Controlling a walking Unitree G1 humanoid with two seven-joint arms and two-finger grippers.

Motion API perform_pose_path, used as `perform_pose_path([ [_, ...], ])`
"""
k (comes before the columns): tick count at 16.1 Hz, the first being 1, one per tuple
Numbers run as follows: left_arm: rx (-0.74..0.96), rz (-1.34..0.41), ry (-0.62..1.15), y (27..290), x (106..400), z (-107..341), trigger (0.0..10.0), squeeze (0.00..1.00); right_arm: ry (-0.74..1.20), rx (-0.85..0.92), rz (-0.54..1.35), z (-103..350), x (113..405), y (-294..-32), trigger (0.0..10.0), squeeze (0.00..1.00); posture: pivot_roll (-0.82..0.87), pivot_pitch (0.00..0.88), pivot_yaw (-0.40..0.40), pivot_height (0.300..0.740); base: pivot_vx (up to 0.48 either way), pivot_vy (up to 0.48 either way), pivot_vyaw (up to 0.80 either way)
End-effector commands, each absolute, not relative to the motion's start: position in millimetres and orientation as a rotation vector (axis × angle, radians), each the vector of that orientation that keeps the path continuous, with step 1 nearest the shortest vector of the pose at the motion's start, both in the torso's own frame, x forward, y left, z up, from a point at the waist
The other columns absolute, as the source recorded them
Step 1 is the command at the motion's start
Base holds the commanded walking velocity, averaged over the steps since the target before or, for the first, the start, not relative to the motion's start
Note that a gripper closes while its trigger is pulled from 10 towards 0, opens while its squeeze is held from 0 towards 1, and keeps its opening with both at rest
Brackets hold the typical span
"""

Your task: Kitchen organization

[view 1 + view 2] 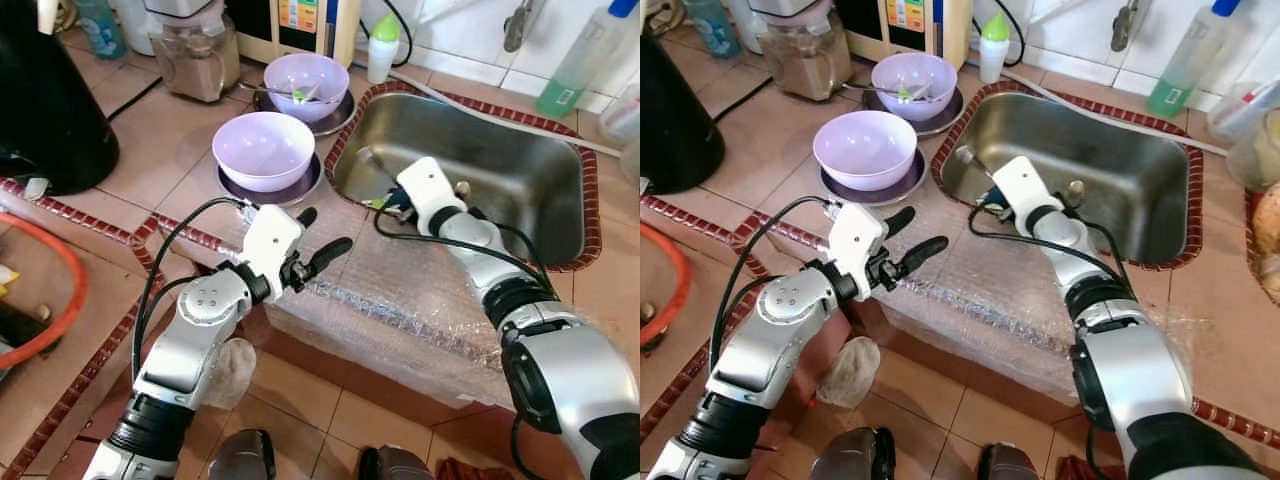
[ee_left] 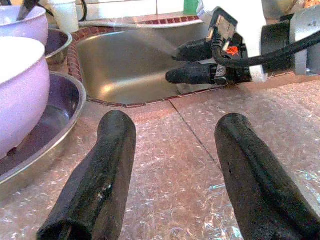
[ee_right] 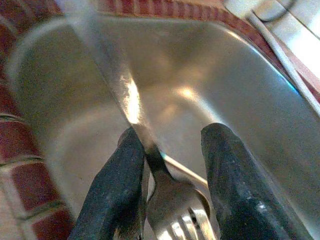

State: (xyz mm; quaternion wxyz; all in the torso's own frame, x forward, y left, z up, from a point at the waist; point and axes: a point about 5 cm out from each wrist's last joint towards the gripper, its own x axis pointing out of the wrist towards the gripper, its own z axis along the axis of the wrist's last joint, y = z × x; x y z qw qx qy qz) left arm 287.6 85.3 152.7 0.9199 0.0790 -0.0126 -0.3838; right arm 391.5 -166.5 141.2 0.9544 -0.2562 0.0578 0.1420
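We reach our right gripper point(image 3: 167, 175) over the near rim of the steel sink point(image 1: 530, 180), its jaws pinching a fork point(image 3: 172, 200) whose handle points into the basin. Our left gripper point(image 1: 318, 240) hovers over the bubble-wrapped worktop point(image 1: 400, 300) just before the sink, jaws spread, beside the nearer purple bowl point(image 1: 263, 148).

Two silver metallic jointed arms with black rubber collars; white boxy wrist housings; looped black cables. Left gripper point(image 1: 318, 238) and right gripper point(image 2: 192, 62): paired long matte-black fingers point(image 2: 92, 180), orange marking at right wrist.
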Motion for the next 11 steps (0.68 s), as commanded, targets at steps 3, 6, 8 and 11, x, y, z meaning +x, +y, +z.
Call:
perform_pose_path([
  [3,0.172,-0.808,-0.022,82,284,154,10.0,1.00,0.218,-0.462,0.217,125,385,-184,10.0,1.00,0.10,0.164,0.000,0.740,0.000,0.000,0.00],
  [6,0.170,-0.810,-0.024,80,284,154,10.0,1.00,0.192,-0.388,0.197,128,385,-191,10.0,1.00,0.09,0.150,-0.001,0.740,0.000,0.000,0.00],
  [8,0.153,-0.793,-0.023,80,285,152,10.0,1.00,0.167,-0.296,0.217,128,384,-191,10.0,1.00,0.07,0.127,-0.002,0.740,0.000,0.000,0.00],
  [11,0.115,-0.732,-0.041,85,289,153,10.0,1.00,0.144,-0.172,0.228,125,380,-190,10.0,1.00,0.05,0.103,-0.007,0.740,0.000,0.000,0.00],
])
